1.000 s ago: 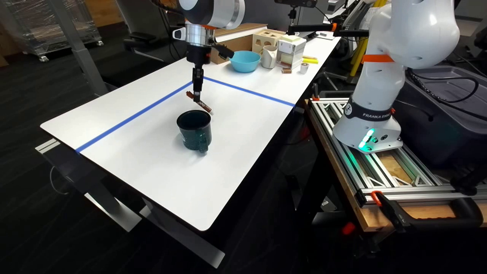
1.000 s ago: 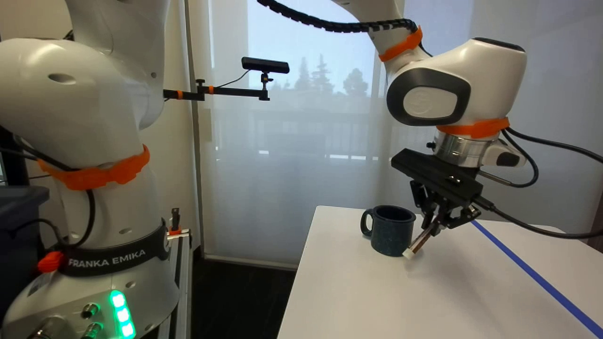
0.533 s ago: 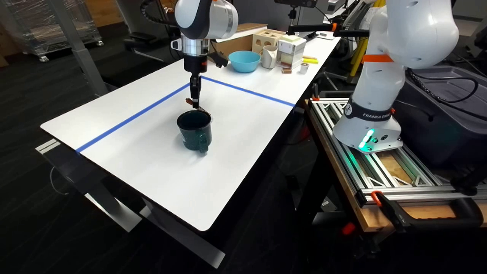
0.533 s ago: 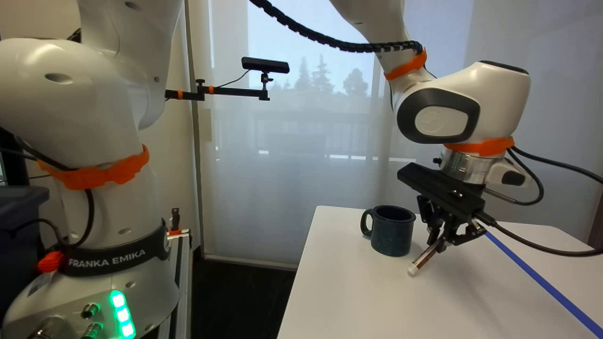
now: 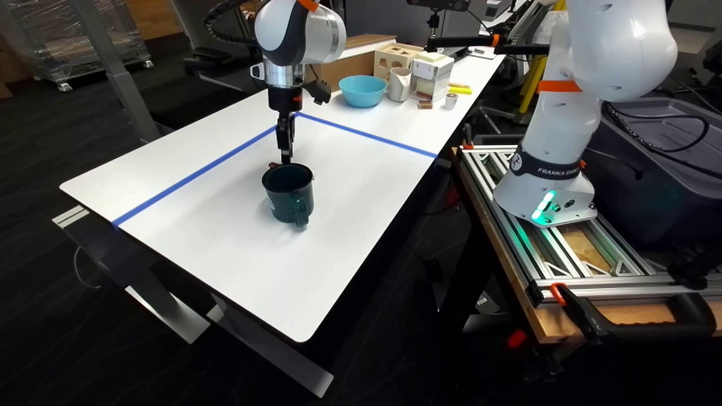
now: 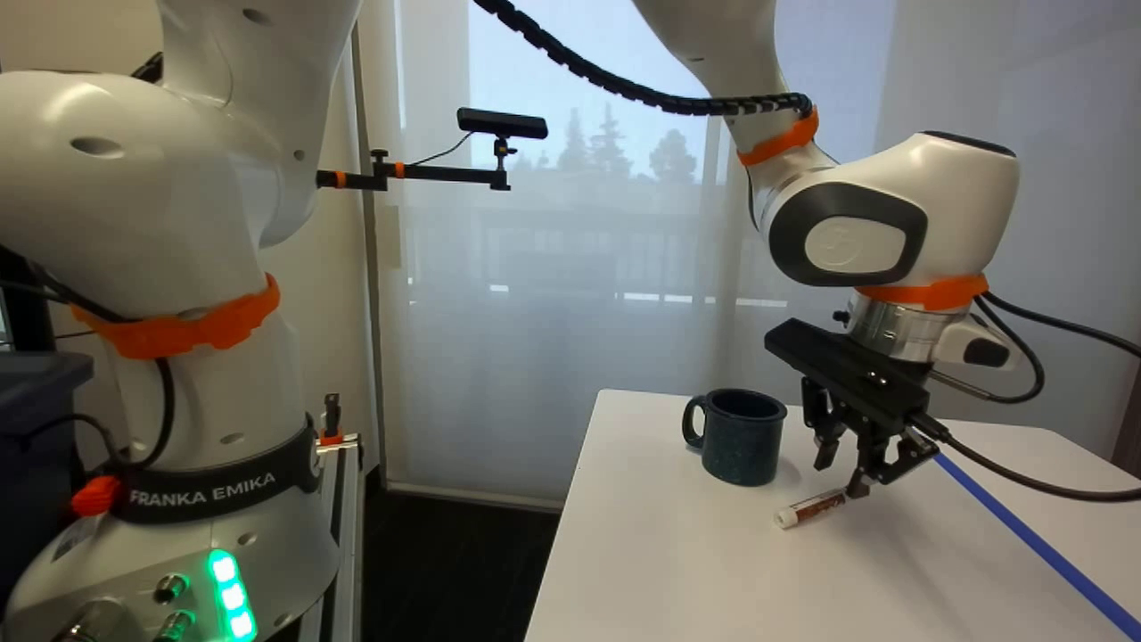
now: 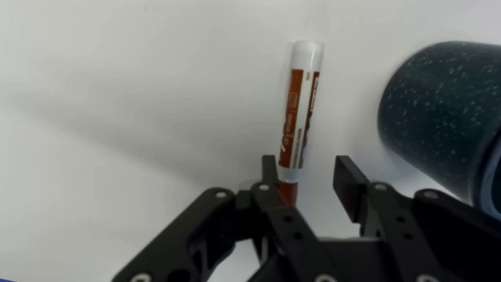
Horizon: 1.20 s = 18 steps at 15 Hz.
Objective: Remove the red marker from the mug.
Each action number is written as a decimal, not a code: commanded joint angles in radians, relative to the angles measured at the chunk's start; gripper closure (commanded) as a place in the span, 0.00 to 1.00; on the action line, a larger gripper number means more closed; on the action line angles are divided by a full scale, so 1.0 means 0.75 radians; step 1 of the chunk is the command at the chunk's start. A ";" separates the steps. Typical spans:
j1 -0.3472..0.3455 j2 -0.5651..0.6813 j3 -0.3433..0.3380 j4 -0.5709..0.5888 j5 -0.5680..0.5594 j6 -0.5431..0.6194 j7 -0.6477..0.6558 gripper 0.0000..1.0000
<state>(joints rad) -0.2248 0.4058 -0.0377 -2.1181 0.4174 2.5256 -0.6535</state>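
Observation:
The red marker lies on the white table beside the mug, with its white end pointing away from the gripper in the wrist view. It also shows in an exterior view; in an exterior view the mug hides most of it. The dark teal mug stands upright, also in both exterior views. My gripper is open just above the marker's red cap end, in both exterior views. The cap is close to one finger; whether they touch I cannot tell.
A light blue bowl, a cream pitcher, a wooden box with holes and a white box stand at the table's far end. Blue tape marks lines on the table.
The gripper was shut on the marker, holding it tilted above the table. It has moved down and away from the mug and opened; the marker now lies on the table.

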 commanded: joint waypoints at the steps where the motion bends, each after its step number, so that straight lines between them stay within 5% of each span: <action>1: -0.034 0.013 0.035 0.021 -0.040 -0.009 0.058 0.27; 5: -0.035 -0.057 0.034 -0.030 -0.066 -0.042 0.110 0.00; 15: 0.010 -0.410 -0.034 -0.242 -0.190 -0.177 0.336 0.00; 16: -0.003 -0.287 -0.022 -0.152 -0.135 -0.143 0.258 0.00; 18: 0.009 -0.351 -0.038 -0.191 -0.152 -0.166 0.288 0.00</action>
<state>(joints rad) -0.2333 0.1420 -0.0513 -2.2633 0.3018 2.4038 -0.4374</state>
